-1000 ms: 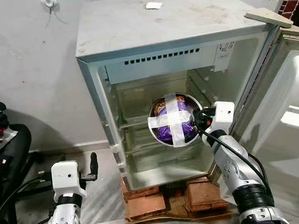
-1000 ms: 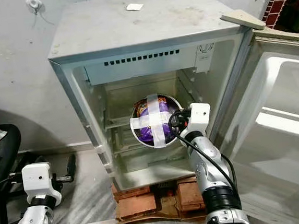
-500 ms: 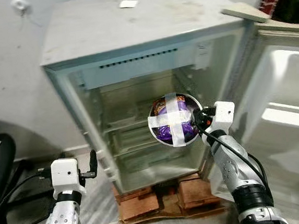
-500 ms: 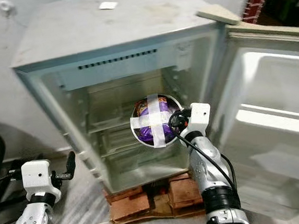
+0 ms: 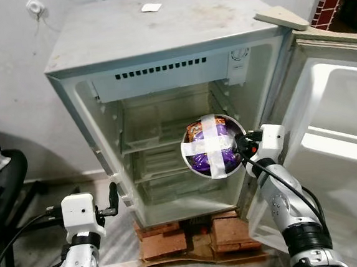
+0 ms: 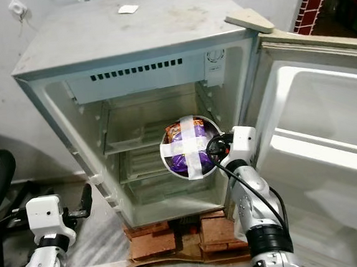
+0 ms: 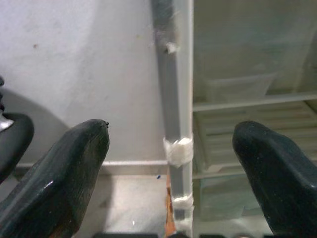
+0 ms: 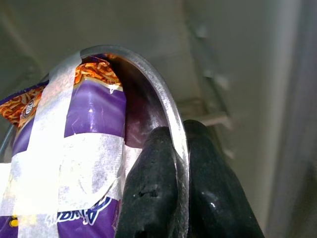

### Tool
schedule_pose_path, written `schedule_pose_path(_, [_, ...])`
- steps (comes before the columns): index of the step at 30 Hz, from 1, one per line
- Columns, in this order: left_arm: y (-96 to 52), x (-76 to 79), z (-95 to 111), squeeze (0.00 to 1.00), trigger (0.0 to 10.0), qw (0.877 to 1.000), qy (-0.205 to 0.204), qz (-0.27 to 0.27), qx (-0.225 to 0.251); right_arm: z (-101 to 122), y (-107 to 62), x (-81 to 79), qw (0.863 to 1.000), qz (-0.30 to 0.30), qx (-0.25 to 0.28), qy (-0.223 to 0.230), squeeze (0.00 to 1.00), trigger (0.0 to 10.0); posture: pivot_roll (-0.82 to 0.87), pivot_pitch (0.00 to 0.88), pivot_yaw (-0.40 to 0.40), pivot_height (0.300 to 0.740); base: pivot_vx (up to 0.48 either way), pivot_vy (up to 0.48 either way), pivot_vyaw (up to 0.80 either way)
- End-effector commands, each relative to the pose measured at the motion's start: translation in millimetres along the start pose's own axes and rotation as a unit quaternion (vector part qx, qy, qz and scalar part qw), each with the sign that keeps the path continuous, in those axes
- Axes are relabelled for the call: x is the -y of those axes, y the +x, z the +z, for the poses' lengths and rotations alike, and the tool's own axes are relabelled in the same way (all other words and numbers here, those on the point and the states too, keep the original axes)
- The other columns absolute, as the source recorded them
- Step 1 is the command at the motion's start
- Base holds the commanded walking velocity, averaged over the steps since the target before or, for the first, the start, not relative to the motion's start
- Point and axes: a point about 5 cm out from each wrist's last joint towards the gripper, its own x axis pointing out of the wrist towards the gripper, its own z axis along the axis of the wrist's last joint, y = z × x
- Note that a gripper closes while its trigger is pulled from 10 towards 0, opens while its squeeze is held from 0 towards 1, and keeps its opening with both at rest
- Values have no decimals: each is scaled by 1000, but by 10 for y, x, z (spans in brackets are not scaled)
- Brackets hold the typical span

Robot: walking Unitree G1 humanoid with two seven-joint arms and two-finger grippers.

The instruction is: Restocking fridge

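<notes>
The metal bowl [image 5: 212, 147] with a taped-in purple packet [image 8: 74, 148] is hanging in front of the open fridge [image 5: 164, 110], level with its middle shelf. The right gripper [image 8: 179, 173] is pinching the rim, plain from the wrist camera. The left gripper [image 7: 168, 163] is idling low beside the fridge's left edge, fingers [image 7: 59, 178] spread wide.

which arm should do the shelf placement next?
Right. The right gripper is pinched on the rim of the taped bowl, held at the open fridge front. The left gripper hangs open and low beside the cabinet.
</notes>
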Motion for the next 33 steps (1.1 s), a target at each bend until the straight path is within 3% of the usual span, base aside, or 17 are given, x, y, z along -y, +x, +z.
schedule_pose_path(1, [1, -55, 29, 0, 10000, 1000, 7, 12, 3, 93, 19, -96, 999, 25, 25, -2, 0, 10000, 25, 37, 17, 735, 0, 0, 644])
schedule_pose_path(10, [-16, -90, 8, 0, 10000, 1000, 6, 20, -4, 84, 15, -90, 999, 23, 22, 2, 0, 10000, 26, 42, 19, 735, 0, 0, 618])
schedule_pose_path(14, [-35, -87, 14, 0, 10000, 1000, 1, 8, 1, 83, 13, -69, 1000, 12, 23, 8, 0, 10000, 25, 44, 19, 735, 0, 0, 0])
schedule_pose_path(33, [-76, -103, -25, 0, 10000, 1000, -5, 11, -6, 73, -7, -51, 999, -2, 28, -18, 0, 10000, 26, 56, 16, 735, 333, 0, 0])
